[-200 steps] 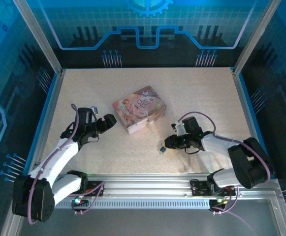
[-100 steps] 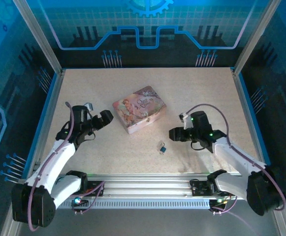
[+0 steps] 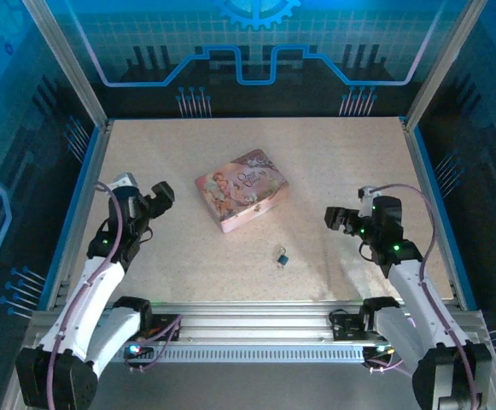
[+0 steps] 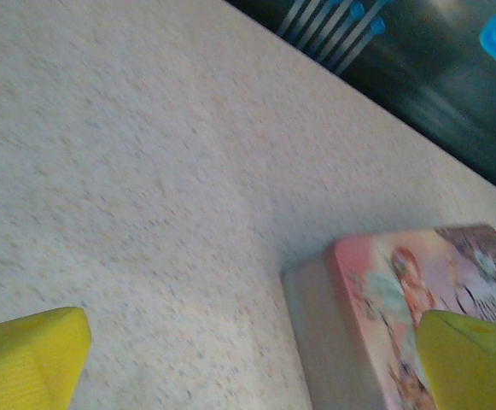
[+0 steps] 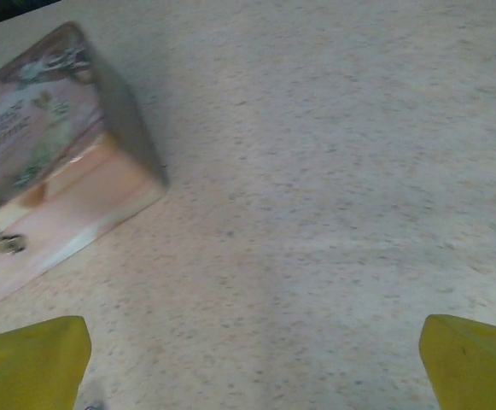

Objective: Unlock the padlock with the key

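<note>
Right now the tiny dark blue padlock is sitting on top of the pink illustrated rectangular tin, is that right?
No. The top external view shows the tiny dark blue padlock lying on the speckled table, apart from the pink illustrated rectangular tin, toward the table's near edge.

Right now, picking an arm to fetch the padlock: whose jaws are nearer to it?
Right. Jaws of the right arm are a short way right of the padlock, slightly farther back; those of the left arm are far to its left, beyond the left end of the pink tin.
</note>
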Available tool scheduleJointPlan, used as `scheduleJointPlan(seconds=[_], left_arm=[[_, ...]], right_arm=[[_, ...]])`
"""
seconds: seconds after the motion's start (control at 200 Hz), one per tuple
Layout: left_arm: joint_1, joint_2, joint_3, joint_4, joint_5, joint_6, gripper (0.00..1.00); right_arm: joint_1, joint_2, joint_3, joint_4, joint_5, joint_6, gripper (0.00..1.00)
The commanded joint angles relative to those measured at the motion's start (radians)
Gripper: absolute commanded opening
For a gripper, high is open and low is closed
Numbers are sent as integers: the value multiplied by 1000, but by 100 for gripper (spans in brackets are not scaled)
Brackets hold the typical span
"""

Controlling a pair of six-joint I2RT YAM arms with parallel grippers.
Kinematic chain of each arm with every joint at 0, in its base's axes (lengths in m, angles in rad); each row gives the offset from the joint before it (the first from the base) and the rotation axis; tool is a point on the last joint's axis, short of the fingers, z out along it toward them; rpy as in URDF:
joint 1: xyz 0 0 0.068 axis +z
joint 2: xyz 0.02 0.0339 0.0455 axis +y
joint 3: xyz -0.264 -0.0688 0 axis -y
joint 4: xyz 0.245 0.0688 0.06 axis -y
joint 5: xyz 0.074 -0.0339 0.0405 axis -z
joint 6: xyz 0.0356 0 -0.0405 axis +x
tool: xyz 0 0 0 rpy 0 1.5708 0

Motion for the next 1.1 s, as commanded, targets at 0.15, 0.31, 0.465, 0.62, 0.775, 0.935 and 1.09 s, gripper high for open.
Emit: scheduleJointPlan(seconds=[0.15,0.31,0.465,0.62,0.775,0.935,1.09], left_arm=[[12,-5,-141,243,-203,115,99],[12,9,-228,398,-230,259,99],[13,68,-279,518,-302,346,99],[13,179,-286,606,-282,396,99],[15,275,-304,713,-229,418,99],[20,347,-307,789,-167,445,99],[29,394,-288,811,-103,461,99]], right_arm=[[-69,3,-81,189,185,-40,100],[-71,53,-182,436,238,-111,100],[-72,184,-190,559,253,-155,100],[-68,326,-122,616,175,-206,100],[-64,403,-129,782,143,-251,100],[-63,462,-124,871,115,-280,100],[-65,503,-92,873,38,-287,100]])
